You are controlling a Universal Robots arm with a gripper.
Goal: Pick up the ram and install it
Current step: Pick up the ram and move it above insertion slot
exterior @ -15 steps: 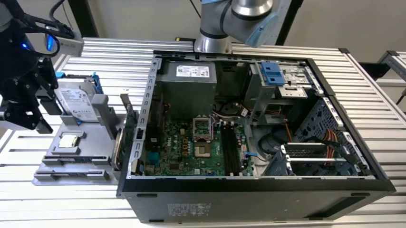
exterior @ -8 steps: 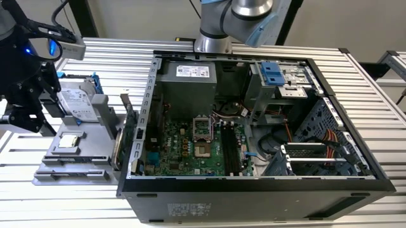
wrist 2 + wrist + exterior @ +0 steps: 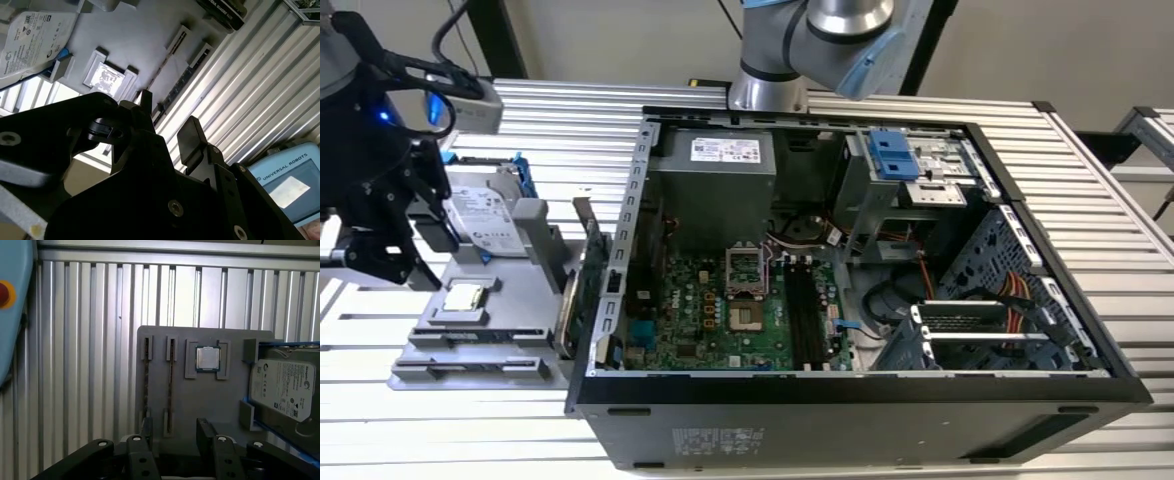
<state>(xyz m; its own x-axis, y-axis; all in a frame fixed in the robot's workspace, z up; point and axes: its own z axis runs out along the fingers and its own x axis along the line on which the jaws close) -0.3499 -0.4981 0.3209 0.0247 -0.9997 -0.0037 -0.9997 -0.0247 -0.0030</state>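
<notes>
Two ram sticks stand on edge in narrow slots (image 3: 171, 385) of a grey holder (image 3: 200, 405), seen as thin dark strips. In the exterior view the holder (image 3: 480, 345) lies on the exterior view's left of the computer case. My black gripper (image 3: 175, 432) hovers above the holder, open and empty, with one ram strip in line with the gap between its fingers (image 3: 205, 427). The gripper (image 3: 403, 262) shows at the far left of the exterior view, and its fingers (image 3: 190, 135) appear over the slots (image 3: 175, 75) in the second wrist view.
The holder also carries a processor chip (image 3: 207, 358) and a hard drive (image 3: 282, 387). The open computer case (image 3: 854, 250) shows its motherboard with long black slots (image 3: 807, 320). An upright card (image 3: 587, 265) stands between holder and case. A teach pendant (image 3: 290, 185) lies on the ribbed table.
</notes>
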